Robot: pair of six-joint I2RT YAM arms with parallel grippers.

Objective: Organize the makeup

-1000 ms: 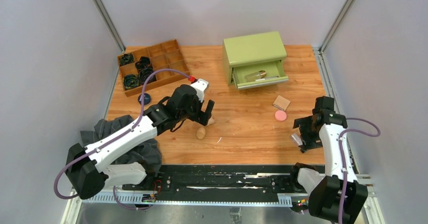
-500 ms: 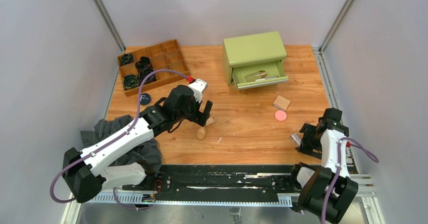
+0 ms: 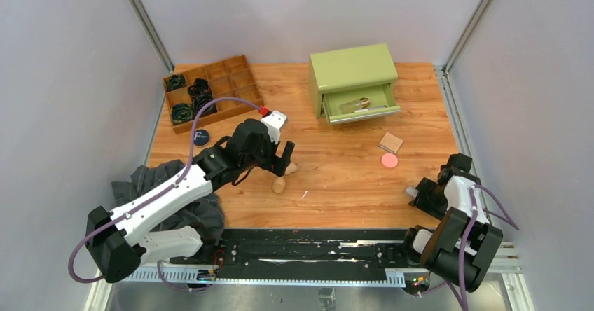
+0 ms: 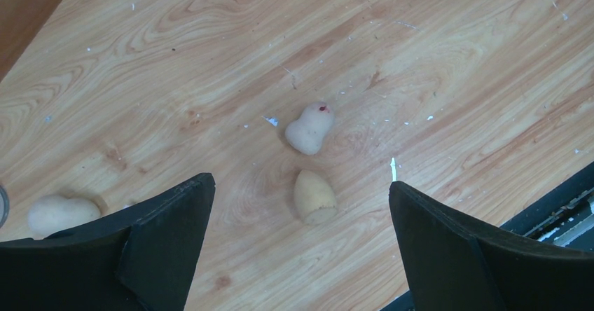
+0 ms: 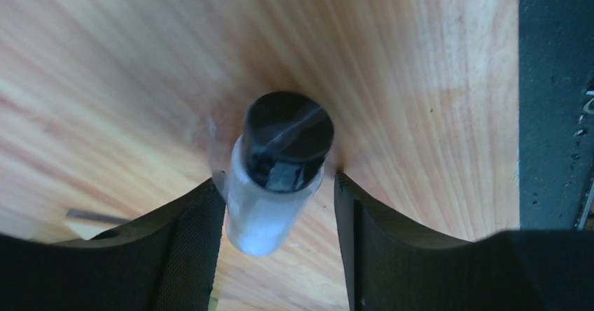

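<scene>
My left gripper (image 3: 284, 158) is open and empty, hovering over the table. In the left wrist view its fingers (image 4: 301, 185) frame a beige egg-shaped sponge (image 4: 314, 197). A waisted sponge with a red spot (image 4: 309, 127) lies just beyond, and another (image 4: 61, 213) lies at the left. My right gripper (image 3: 422, 195) is low at the near right edge and open. A clear bottle with a black cap (image 5: 277, 174) lies between its fingers, against the left one with a gap to the right one. A pink round puff (image 3: 389, 160), a tan square pad (image 3: 391, 142) and the dark compact (image 3: 201, 137) lie on the table.
A green box (image 3: 350, 66) stands at the back with its drawer (image 3: 361, 106) open and a gold-capped bottle inside. A wooden divided tray (image 3: 231, 80) at the back left holds black coiled bands. A dark grey cloth (image 3: 175, 199) lies by the left arm's base.
My right arm has drawn back toward the near right edge and come down around the clear bottle. My left gripper has shifted only slightly over the sponges.
</scene>
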